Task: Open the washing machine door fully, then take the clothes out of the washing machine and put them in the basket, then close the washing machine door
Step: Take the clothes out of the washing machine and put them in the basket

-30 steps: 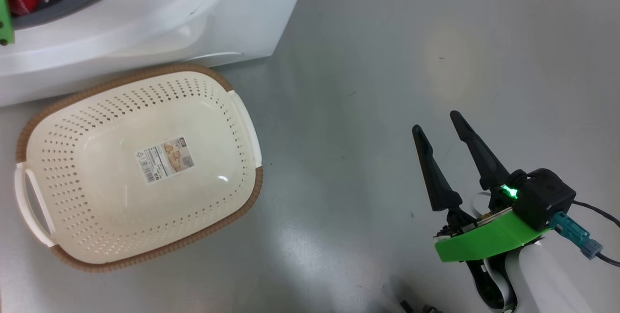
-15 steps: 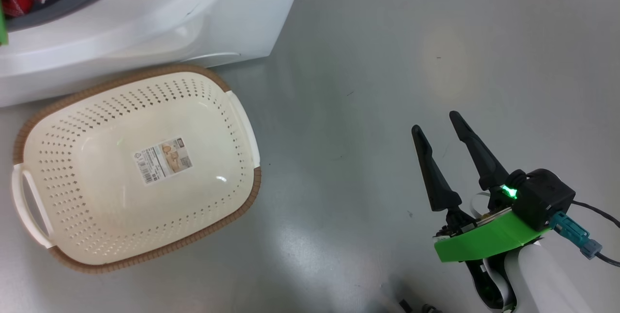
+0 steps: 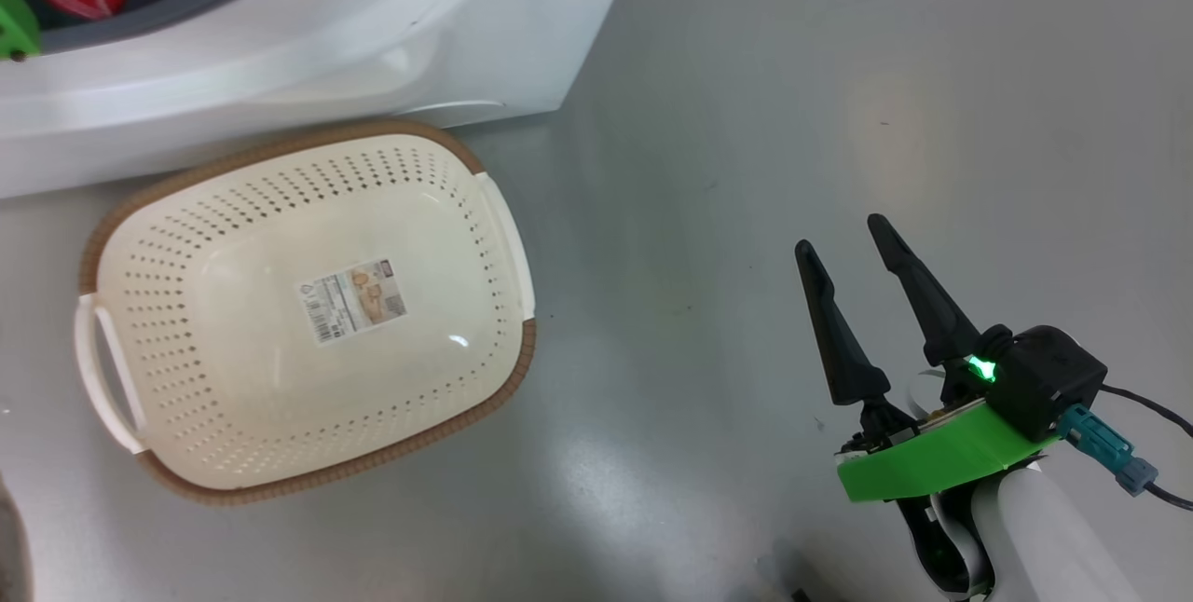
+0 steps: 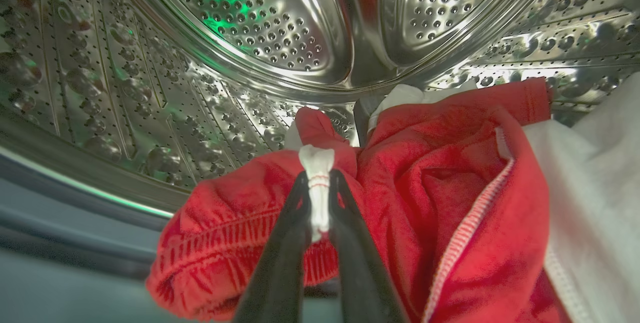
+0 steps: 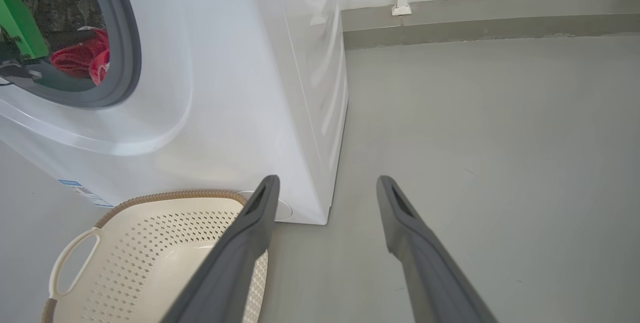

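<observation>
Left tool (image 4: pixel 318 175) clenched on a white fold of the red clothes (image 4: pixel 425 178), inside the drum (image 4: pixel 250 23) of the washing machine (image 3: pixel 280 61). Right tool (image 3: pixel 839 234) released, idle right of the machine. Advise: withdraw straight over the gasket (image 5: pixel 131 38), then lower into the basket (image 3: pixel 280 147) before the machine.

Tally by kind: mostly ones, a few twos.
One washing machine (image 3: pixel 280 43) with one blue label (image 5: pixel 80 190); one basket (image 3: pixel 186 304) with two handles (image 3: pixel 511 243) and one sticker (image 3: pixel 352 299); one bundle of red-and-white clothes (image 4: pixel 410 163), garments too tangled to count; one left gripper (image 4: pixel 316 183) and one right gripper (image 3: pixel 840 234), two fingers (image 3: pixel 839 341) each.
</observation>
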